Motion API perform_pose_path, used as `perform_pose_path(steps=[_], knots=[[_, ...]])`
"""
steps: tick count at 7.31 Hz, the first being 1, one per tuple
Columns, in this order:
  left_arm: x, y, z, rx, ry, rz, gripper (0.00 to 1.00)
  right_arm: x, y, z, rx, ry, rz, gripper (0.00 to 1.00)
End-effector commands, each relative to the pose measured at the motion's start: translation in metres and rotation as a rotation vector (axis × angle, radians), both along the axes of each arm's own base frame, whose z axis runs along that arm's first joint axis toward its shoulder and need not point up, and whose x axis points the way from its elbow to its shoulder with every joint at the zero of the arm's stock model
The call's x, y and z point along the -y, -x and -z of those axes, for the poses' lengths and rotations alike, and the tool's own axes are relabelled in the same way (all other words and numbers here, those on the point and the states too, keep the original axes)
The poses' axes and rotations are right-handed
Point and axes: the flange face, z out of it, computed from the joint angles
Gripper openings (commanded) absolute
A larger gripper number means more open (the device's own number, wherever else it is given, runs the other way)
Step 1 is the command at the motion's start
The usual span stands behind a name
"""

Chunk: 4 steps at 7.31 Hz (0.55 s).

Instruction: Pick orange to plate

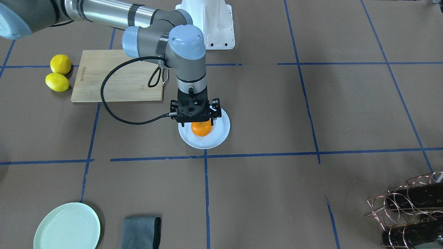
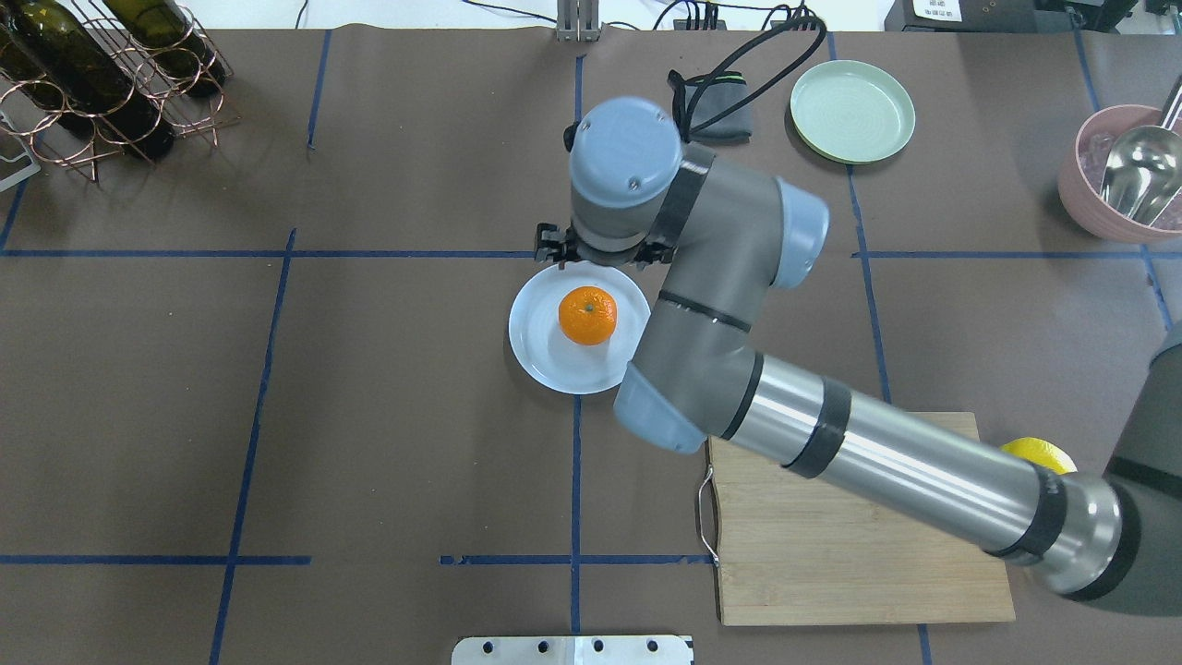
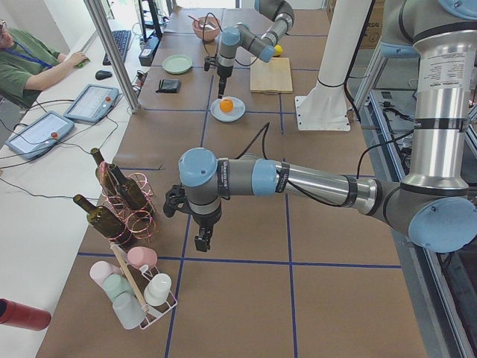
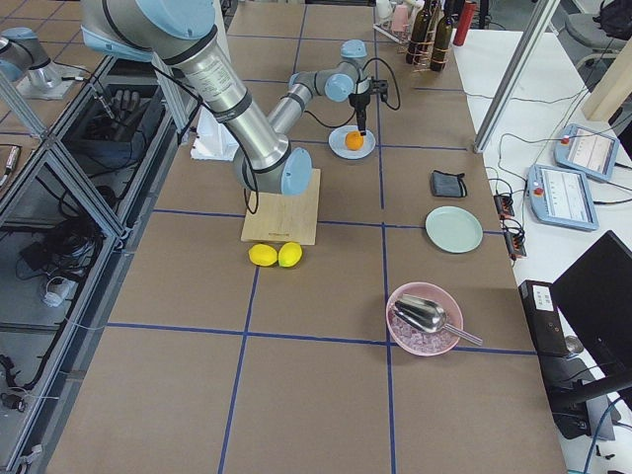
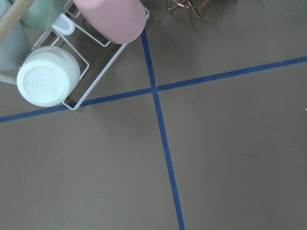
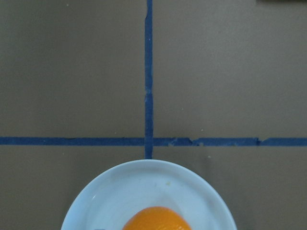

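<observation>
Basically placed: the orange (image 2: 587,315) sits near the middle of the plate (image 2: 540,356), nothing pinching it. Right gripper (image 1: 194,114) hangs over the plate's far side from the robot; its fingertips are hidden under the wrist, but the flared linkages suggest the jaws are spread. The step in hand looks like the retreat: already moving sideways off the orange, fingers clear of the fruit so it doesn't roll to the rim. Left gripper (image 3: 201,240) is well apart near the bottle rack; can't tell its state.
</observation>
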Motion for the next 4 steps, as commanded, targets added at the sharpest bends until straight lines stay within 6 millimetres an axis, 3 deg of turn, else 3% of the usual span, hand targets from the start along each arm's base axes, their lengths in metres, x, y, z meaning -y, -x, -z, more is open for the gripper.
perform_pose_path(steps=[1,2,4], knots=[[-0.007,-0.001,-0.011,-0.009,0.028,0.001,1.0,0.062,-0.138,-0.025,-0.01,-0.049,0.095,1.0],[-0.007,-0.001,-0.01,-0.012,0.027,0.002,1.0,0.073,-0.21,-0.06,-0.032,-0.101,0.16,1.0],[-0.008,-0.001,-0.009,-0.01,0.026,0.003,1.0,0.096,-0.366,-0.186,-0.133,-0.242,0.345,1.0]])
